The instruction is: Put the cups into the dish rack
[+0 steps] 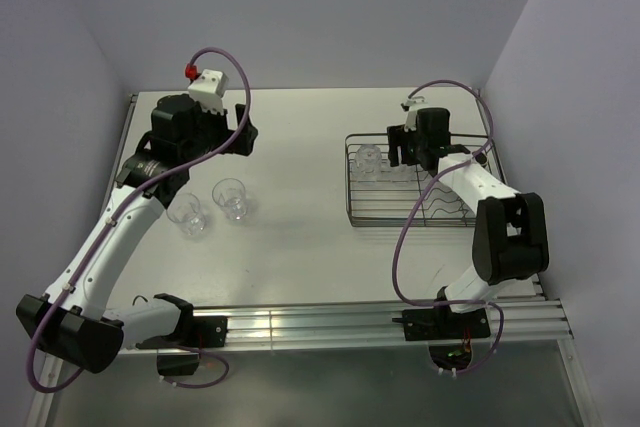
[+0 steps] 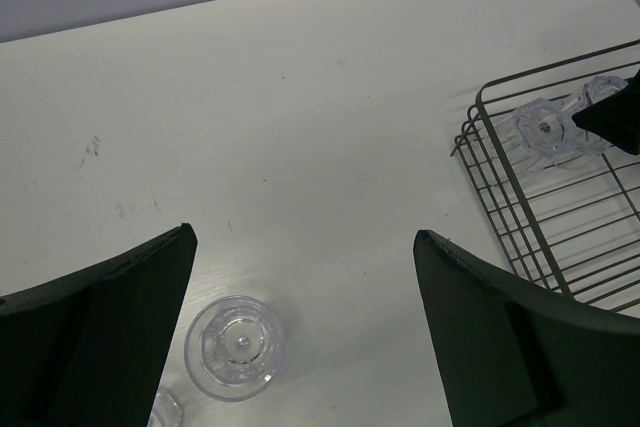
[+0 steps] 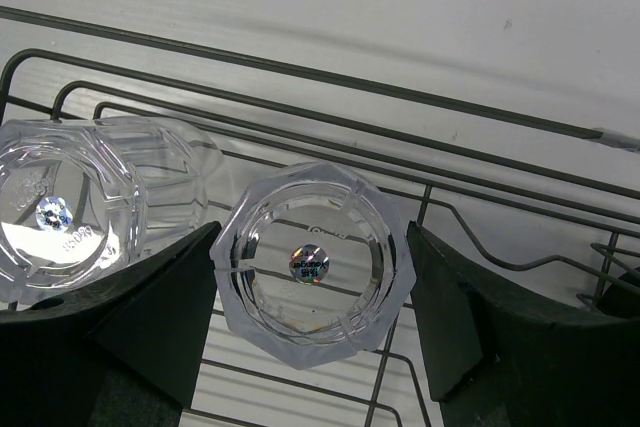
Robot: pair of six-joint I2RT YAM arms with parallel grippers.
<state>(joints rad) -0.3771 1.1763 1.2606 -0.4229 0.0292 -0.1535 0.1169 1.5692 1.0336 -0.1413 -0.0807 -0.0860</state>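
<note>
Two clear faceted cups stand on the table, one to the left of the other. My left gripper hangs open and empty above and behind them. In the left wrist view the cups show low on the left. The dish rack lies at the right. My right gripper is over its back left part. In the right wrist view the gripper is shut on an upside-down cup. Another cup lies beside it in the rack. No brown mug shows.
The rack's wire rim runs just behind the held cup, and its wavy dividers are at the front right. The rack's left corner shows in the left wrist view. Walls close in the table behind and on both sides.
</note>
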